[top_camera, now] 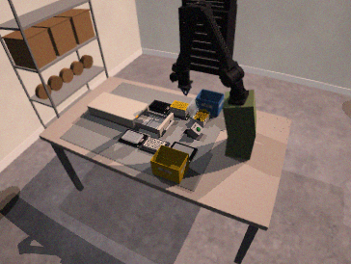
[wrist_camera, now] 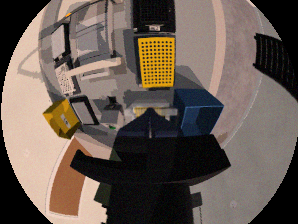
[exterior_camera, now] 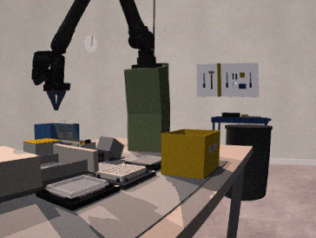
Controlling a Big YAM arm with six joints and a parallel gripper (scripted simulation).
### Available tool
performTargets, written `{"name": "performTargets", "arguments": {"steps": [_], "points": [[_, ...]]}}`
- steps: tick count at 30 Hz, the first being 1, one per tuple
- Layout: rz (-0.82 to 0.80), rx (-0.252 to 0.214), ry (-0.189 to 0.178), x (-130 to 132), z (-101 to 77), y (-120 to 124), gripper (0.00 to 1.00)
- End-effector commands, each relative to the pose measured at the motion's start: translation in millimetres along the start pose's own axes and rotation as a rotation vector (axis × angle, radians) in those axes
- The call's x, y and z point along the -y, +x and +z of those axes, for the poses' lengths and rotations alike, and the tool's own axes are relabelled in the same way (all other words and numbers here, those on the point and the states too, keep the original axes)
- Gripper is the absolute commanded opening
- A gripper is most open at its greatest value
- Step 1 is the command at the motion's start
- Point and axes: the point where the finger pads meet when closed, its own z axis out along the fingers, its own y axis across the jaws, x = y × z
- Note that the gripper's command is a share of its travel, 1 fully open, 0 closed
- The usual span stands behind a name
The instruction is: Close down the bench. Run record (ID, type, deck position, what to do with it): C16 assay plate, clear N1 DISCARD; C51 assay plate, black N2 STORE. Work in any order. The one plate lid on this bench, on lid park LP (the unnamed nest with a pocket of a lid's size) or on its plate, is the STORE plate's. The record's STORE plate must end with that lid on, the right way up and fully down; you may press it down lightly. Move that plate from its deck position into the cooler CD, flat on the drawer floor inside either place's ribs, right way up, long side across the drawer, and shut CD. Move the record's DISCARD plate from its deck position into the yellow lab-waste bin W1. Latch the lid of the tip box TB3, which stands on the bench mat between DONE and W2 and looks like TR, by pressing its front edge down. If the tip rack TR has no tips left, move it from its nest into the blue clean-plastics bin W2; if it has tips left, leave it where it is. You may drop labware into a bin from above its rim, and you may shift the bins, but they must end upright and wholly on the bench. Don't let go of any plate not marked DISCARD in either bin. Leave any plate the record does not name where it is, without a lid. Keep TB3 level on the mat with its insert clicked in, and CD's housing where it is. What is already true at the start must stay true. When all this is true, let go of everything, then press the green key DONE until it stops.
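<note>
Gripper (exterior_camera: 56, 101) high over the bench (top_camera: 251, 193) — fingers clenched on nothing, above yellow tip rack (top_camera: 180, 105), beside blue bin (top_camera: 210, 102)

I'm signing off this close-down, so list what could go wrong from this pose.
1. The gripper, fingers shut and empty, hangs high over the crowded tip boxes and blue bin; a straight descent may land on the wrong one.
2. The cooler drawer stands open, so a low sweep could snag it.

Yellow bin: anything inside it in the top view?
No. The yellow bin shows only its bare yellow floor and inner walls, with no plate in it.
</note>
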Motion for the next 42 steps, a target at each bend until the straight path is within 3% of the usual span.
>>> {"name": "performTargets", "arguments": {"steps": [1,10,12,21,23,24,26,31,38,40,41,42], "points": [[-0.011,0.031,0.010,5,-8.2,-13,0.00],[-0.011,0.031,0.010,5,-8.2,-13,0.00],[-0.020,0.025,0.007,5,2.6,-10,0.00],[-0.016,0.036,0.009,1,17.0,-19,0.00],[-0.016,0.036,0.009,1,17.0,-19,0.00],[-0.023,0.073,0.022,4,2.6,-31,0.00],[-0.015,0.035,0.009,1,22.2,-18,0.00],[-0.014,0.026,0.006,-1,31.8,-13,0.00],[-0.015,0.033,0.009,1,42.9,-17,0.00],[-0.015,0.033,0.009,1,42.9,-17,0.00],[-0.023,0.070,0.022,4,28.3,-31,0.00],[-0.020,0.060,0.019,3,34.4,-27,0.00]]}}
